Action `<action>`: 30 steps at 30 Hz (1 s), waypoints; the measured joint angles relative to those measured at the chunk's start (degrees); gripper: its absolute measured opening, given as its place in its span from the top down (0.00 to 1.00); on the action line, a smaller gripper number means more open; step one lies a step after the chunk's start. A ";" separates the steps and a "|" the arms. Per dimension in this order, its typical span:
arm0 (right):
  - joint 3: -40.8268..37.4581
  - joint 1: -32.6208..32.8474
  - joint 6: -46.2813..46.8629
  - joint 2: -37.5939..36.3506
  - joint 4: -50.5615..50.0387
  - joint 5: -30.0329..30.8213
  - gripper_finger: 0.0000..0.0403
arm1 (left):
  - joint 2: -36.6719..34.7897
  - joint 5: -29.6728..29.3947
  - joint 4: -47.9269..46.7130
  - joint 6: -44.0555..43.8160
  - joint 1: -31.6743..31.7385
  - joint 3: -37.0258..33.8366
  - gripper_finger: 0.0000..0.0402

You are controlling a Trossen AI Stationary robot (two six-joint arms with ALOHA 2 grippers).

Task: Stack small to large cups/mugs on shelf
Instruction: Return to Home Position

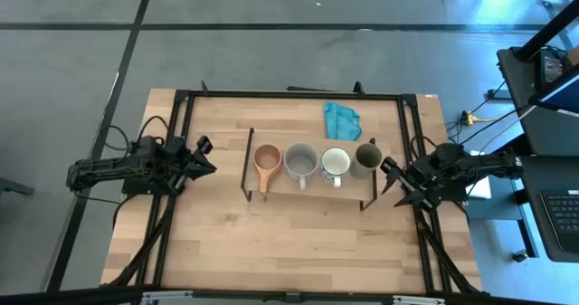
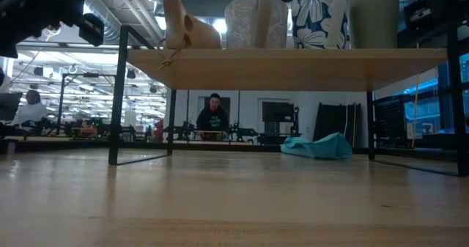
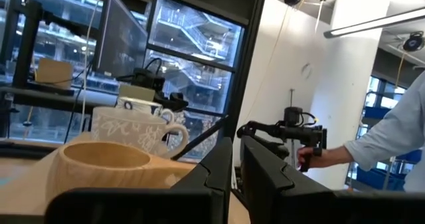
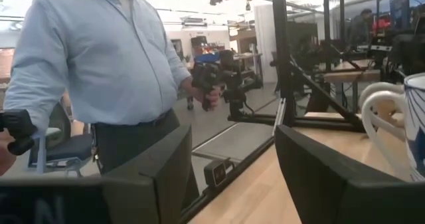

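Four cups stand in a row on the light-wood shelf (image 1: 312, 186): brown wooden (image 1: 266, 160), grey (image 1: 301, 161), white (image 1: 336, 163), olive-green (image 1: 367, 159). The low view shows them on the board (image 2: 293, 67) from below. My left gripper (image 1: 210, 157) hovers left of the shelf, shut and empty; its wrist view (image 3: 236, 177) looks across the wooden cup (image 3: 99, 164) and the grey cup (image 3: 136, 127). My right gripper (image 1: 391, 180) hovers right of the shelf, open and empty (image 4: 232, 157), with the white cup's handle (image 4: 382, 114) beside it.
A teal cloth (image 1: 341, 118) lies on the table behind the shelf. The shelf's black wire legs (image 1: 247, 165) stand at both ends. A black frame (image 1: 289, 94) rims the table. A person (image 4: 99, 71) stands beyond the table's edge.
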 joint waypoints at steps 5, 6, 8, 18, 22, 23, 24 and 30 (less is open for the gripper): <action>0.00 0.00 0.00 0.00 -1.43 -0.02 0.46 | 0.00 0.00 -1.24 0.02 0.00 0.00 0.93; 0.00 0.00 0.02 0.00 -2.20 -0.01 0.46 | 0.00 -0.02 -1.29 0.02 0.02 0.00 0.93; 0.00 0.00 0.02 0.02 -3.44 0.00 0.46 | 0.00 -0.01 -1.28 0.02 0.01 0.00 0.93; 0.00 0.00 -0.09 0.02 -7.43 -0.02 0.46 | 0.00 -0.02 -1.28 0.04 0.00 0.00 0.93; 0.00 -0.01 -1.86 0.02 -8.32 -0.49 0.46 | -0.01 -0.04 -1.94 0.07 0.01 0.00 0.93; 0.00 -0.01 -2.76 0.02 -8.43 -1.02 0.46 | 0.00 -0.04 -2.40 0.08 0.01 0.00 0.93; 0.00 0.00 -3.37 0.02 -8.52 -1.57 0.46 | 0.00 -0.04 -2.49 0.08 0.00 0.00 0.93; 0.00 -0.02 -4.39 0.02 -11.41 -2.56 0.46 | 0.00 -0.04 -2.37 0.11 0.02 0.00 0.93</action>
